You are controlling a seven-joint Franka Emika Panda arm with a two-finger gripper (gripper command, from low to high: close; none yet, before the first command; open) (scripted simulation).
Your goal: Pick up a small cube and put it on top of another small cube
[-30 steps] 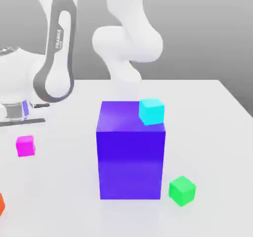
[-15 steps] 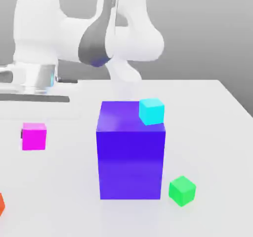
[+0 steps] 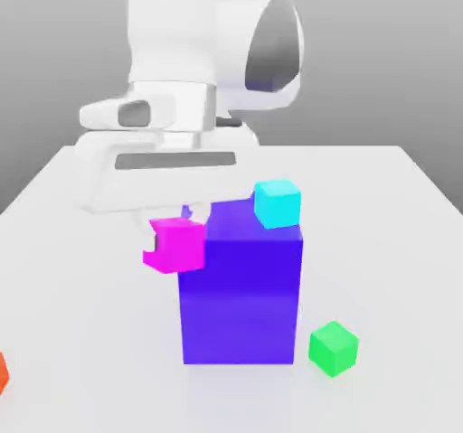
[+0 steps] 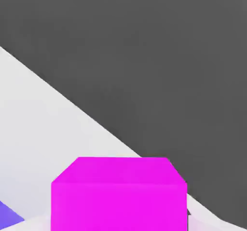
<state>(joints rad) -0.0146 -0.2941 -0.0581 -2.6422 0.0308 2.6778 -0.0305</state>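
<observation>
The small magenta cube (image 3: 176, 245) hangs in the air under the white hand, level with the top left edge of the big blue-violet block (image 3: 240, 296) in the exterior view. My gripper (image 3: 175, 230) is shut on it. The hand view has the same magenta cube (image 4: 118, 196) close up, with the white table behind it. The small green cube (image 3: 333, 347) rests on the table by the block's lower right corner, well below the held cube and to its right in the exterior view.
A cyan cube (image 3: 277, 202) sits on the blue-violet block's top at its right edge, nearer the front. An orange-red cube (image 3: 3, 372) lies at the exterior view's left edge. The white table (image 3: 398, 241) extends around the block.
The magenta cube has left the table at the exterior view's left. It rose and travelled right with the hand to the blue-violet block's upper left. The other cubes stayed put.
</observation>
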